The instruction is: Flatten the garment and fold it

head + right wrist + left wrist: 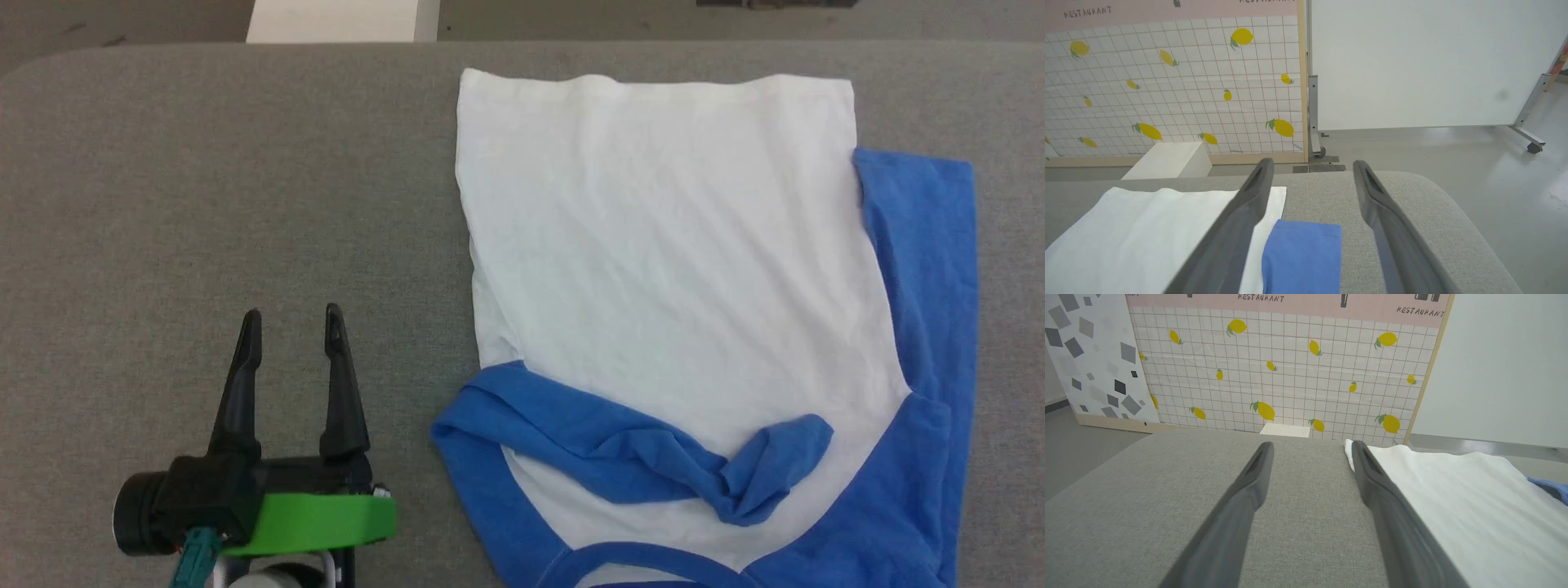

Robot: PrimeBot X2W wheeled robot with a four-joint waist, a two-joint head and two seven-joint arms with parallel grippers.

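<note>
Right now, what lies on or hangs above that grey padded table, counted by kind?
Thin white long-sleeved shirt with bright blue sleeves: 1
Open robot grippers with two long dark fingers: 2 (left gripper, right gripper)
Total: 3

"RESTAURANT" in dark letters, repeated along the pink strip (1306,306) atop the lemon-patterned panel (1290,388)
</note>
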